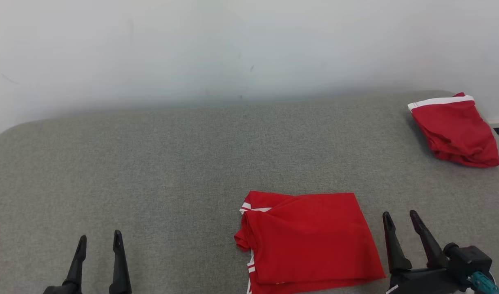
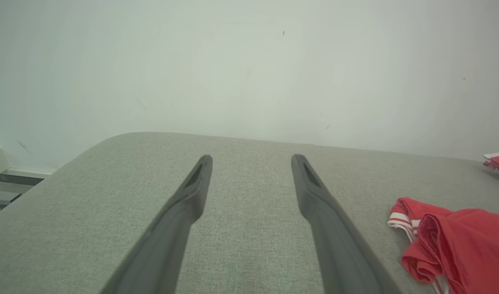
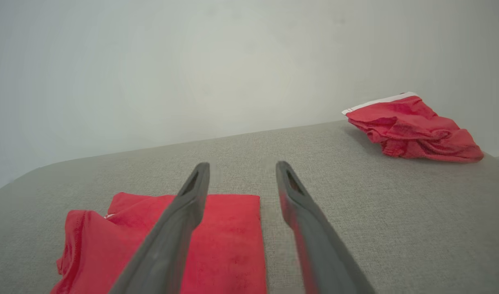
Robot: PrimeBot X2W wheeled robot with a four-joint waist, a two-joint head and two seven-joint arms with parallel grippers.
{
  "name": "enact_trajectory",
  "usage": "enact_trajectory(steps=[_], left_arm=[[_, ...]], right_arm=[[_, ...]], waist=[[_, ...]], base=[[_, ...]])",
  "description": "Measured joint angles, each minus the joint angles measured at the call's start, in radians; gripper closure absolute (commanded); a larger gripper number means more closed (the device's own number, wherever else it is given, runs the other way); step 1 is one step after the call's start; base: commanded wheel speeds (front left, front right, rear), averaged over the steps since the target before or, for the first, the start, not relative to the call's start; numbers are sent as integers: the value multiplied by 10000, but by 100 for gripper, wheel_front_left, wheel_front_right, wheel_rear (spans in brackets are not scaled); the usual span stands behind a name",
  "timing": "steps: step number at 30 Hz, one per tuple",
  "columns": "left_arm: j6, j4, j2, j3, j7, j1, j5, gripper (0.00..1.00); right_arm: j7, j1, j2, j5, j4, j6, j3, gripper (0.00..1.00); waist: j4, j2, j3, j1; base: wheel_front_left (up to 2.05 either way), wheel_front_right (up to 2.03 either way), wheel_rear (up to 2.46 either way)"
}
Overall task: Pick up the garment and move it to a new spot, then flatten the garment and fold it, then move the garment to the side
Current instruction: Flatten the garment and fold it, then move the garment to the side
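We see a flat grey woven-fabric table top (image 1: 151,163) running back to a plain pale wall (image 1: 233,49). Toward its near edge, right of the middle, lies the folded red cloth garment (image 1: 310,241) with white-striped trim. It is folded to a rough rectangle, smooth on top, with a striped sleeve end and a rolled edge showing at its left side. The right gripper (image 1: 400,213) stands just beside the garment's right edge; its two long dark fingers are parted by a moderate gap and have nothing between them. Looking along those fingers in the right wrist view, we find one crossing in front of the red cloth and the other in front of bare table, with the space between them empty. The tips do not touch the table. The left gripper (image 1: 100,234) is well apart from the garment, at the lower left over bare grey fabric, its fingers spread wide and holding nothing; in the left wrist view the garment's striped edge lies off to their right. A second, crumpled red garment with a white band (image 1: 455,130) rests at the far right corner near the wall, well apart from the folded one and from both grippers.
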Motion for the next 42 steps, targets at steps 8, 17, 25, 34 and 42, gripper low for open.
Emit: enact_trajectory(steps=[8,17,25,34,42], left_arm=[[-69,-286,56,13,0,492,297,0],[-355,-652,372,-230,0,1220,290,0],[-443,-859,541,-468,0,1430,25,0],[-481,-871,631,-466,0,1434,-35,0],[-357,-874,627,-451,0,1433,-31,0]], right_arm=[[0,754,184,-579,-399,0,-414,0],[364,988,159,-815,-892,0,-765,0],[585,1206,173,-836,-1225,0,-961,0],[650,1275,226,-859,-1218,0,-951,0],[629,1037,148,-704,-1108,0,-690,0]], waist=[[-66,0,-251,0],[54,0,-452,0],[182,0,-481,0],[189,0,-472,0],[171,0,-417,0]], base=[[0,0,0],[0,0,0],[0,0,0],[0,0,0],[0,0,0]])
